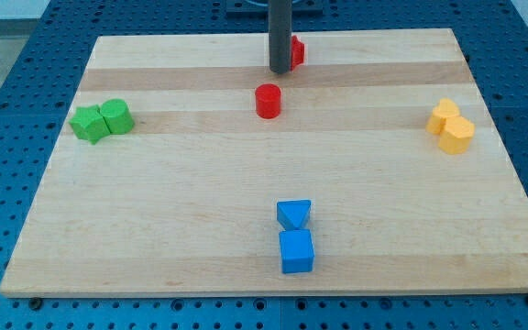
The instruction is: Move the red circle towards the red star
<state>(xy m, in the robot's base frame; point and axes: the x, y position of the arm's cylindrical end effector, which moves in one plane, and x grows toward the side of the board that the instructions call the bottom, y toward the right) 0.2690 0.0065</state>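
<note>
The tip (280, 71) is resting on the board (154, 211), holding nothing, just beside the red star (297, 49), partly hiding it. The red circle (268, 101) is sitting near, below the tip, not touching it.

red star (297, 50): mostly hidden behind rod (280, 37), shape unreadable | rod: top cut off by view's top | board corners: bottom right one at view's edge

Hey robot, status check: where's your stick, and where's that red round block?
My tip beside red star, above red circle. Circle apart from star. My tip between them.
</note>
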